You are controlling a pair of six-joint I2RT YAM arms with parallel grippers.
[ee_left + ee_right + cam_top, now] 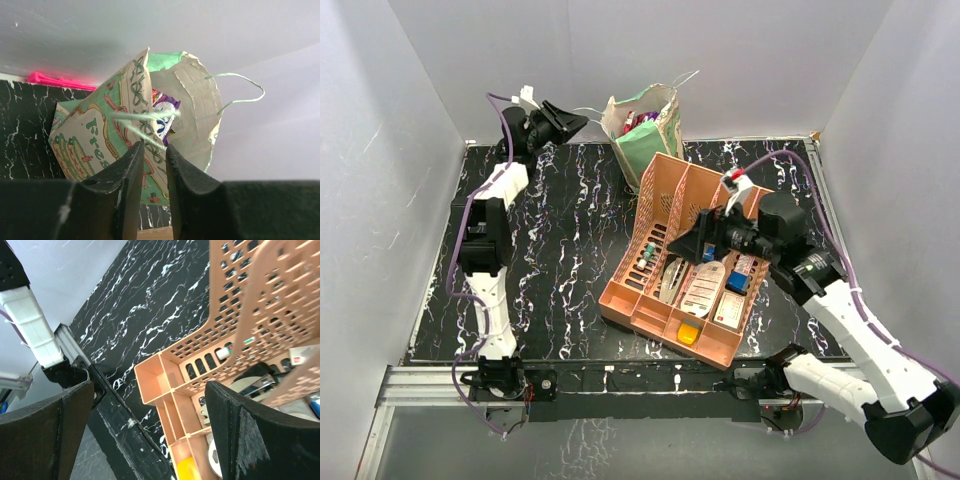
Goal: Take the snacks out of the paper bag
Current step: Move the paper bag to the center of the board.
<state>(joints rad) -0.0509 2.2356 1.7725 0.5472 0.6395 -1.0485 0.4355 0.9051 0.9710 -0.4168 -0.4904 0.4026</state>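
Right claw spread wide, empty, over peach slotted plastic organiser nr front. Farther back, left claw nearly pressed together at thin white cord handle; can't tell if it's pinched. Beige paper bag w/ green lining sits at far edge of black marbled surface, mouth agape, glossy purple-pink snack packets inside. Nothing's out yet, I'd say; whole job left.

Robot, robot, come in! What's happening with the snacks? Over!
Left end effector nearly shut on handle of bag. Right end effector open, over tray. Snacks showing inside bag. Tray right beside bag.
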